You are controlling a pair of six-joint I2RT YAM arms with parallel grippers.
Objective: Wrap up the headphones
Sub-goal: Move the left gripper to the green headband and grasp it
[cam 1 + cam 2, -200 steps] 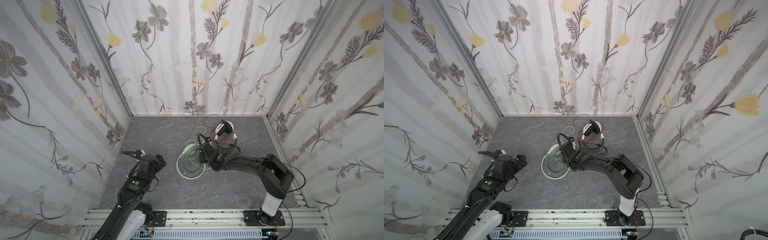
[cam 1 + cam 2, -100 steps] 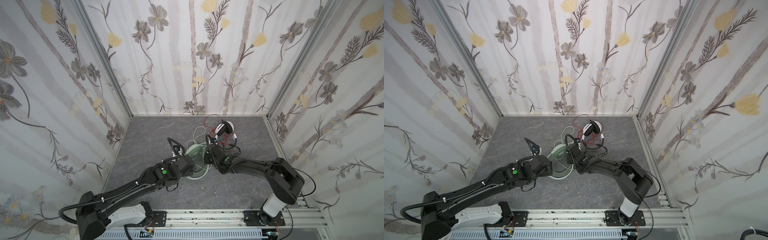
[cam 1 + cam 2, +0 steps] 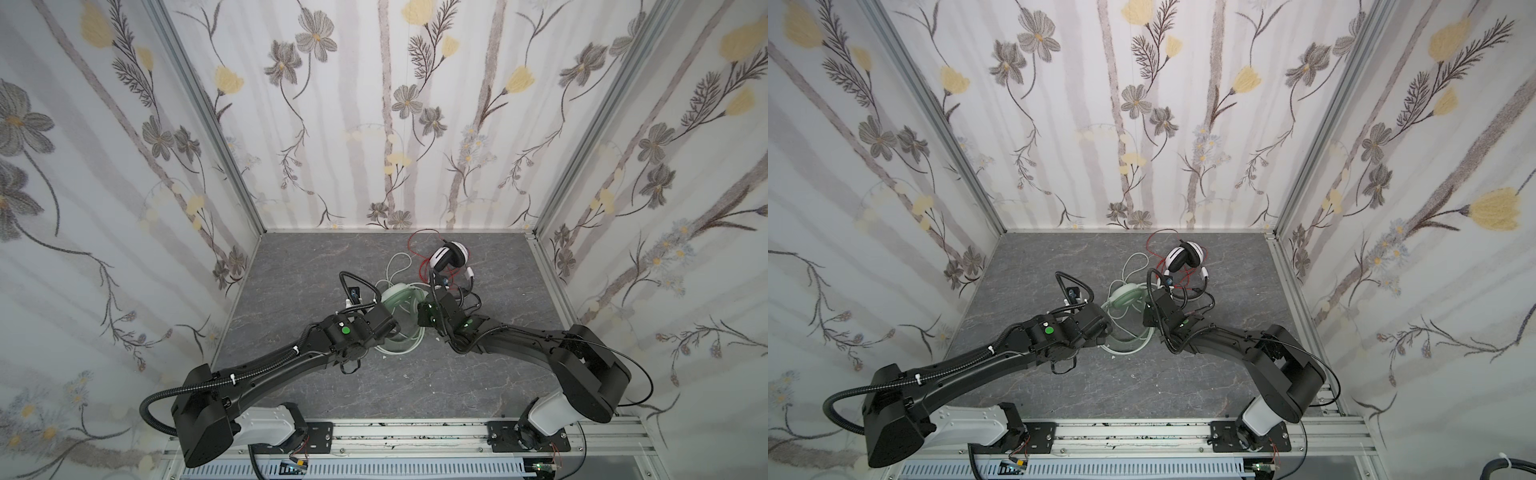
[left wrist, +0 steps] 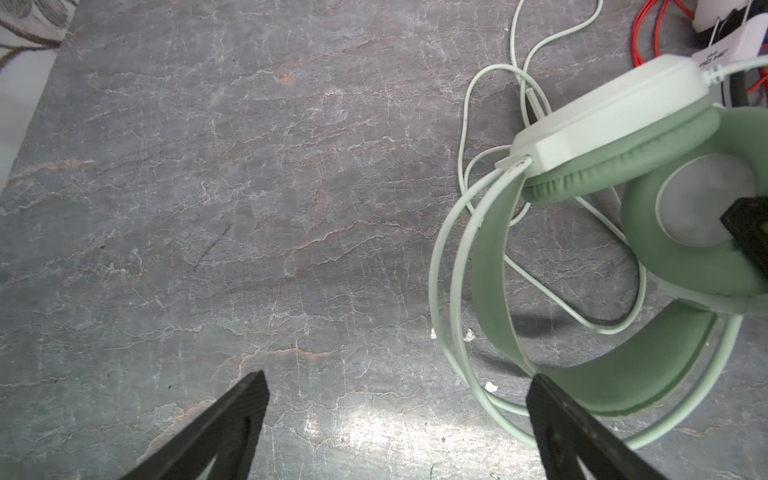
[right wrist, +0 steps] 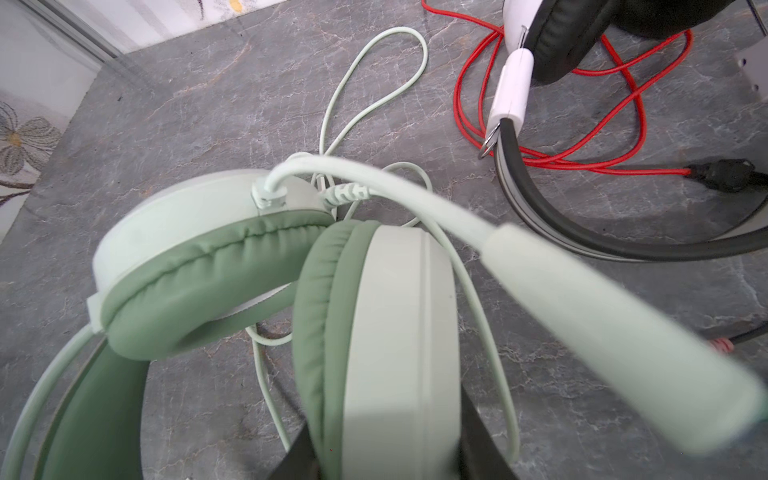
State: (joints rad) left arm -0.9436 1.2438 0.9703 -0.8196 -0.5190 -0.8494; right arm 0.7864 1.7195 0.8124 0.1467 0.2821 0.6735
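Top views show a grey stone-look table (image 3: 291,270) carrying two headsets at its middle. One mint-green headset (image 3: 401,297) sits in the centre; one white-and-black headset (image 3: 451,255) lies just behind it. In the wrist views, the right claw (image 5: 386,432) is closed partway, gripping a mint ear cup (image 5: 399,332), while the left claw (image 4: 397,378) gapes wide and empty, one finger beside the green headband (image 4: 490,270). One pale cord (image 5: 424,58) and one red cord (image 5: 623,166) sprawl loose around them.
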